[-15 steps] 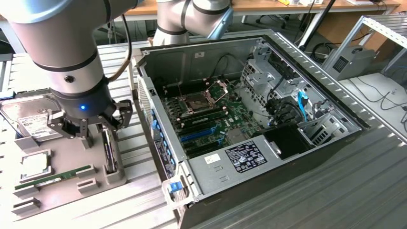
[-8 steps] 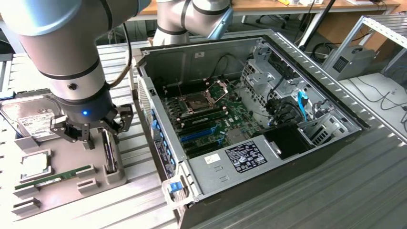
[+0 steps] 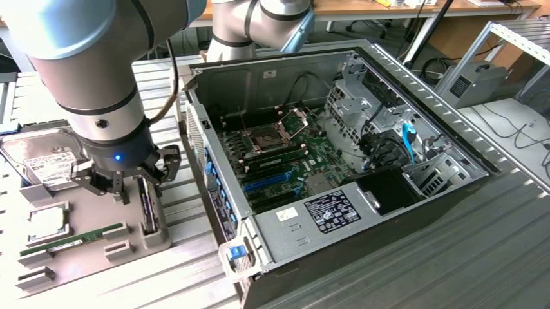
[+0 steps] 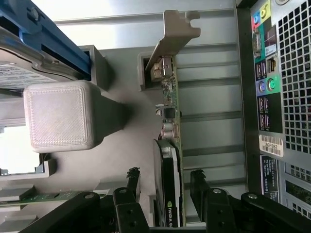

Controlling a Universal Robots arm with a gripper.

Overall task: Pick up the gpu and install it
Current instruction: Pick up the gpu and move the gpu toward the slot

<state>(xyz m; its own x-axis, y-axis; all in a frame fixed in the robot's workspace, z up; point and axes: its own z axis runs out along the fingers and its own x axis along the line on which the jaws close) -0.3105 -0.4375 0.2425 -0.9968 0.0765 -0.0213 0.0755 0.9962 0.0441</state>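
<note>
While the gpu (image 3: 149, 209) stands beside the case (image 3: 387, 257), the gripper (image 4: 164, 175) straddles it, jaws wide. Pick-up stage; gripping likely demands centred fingers (image 4: 198, 182).

Slatted metal table (image 3: 481, 257); open computer case (image 3: 284, 235) lies on it; grey parts holder (image 3: 77, 264) beside, toward exterior view's left.

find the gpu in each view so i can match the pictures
Exterior view: the gpu stands on edge in the grey holder, at the exterior view's left, just under the open gripper.
Wrist view: the gpu runs through the centre, edge on, with the gripper straddling it.
Shared landmark: the grey holder that the gpu is slotted into.
</note>
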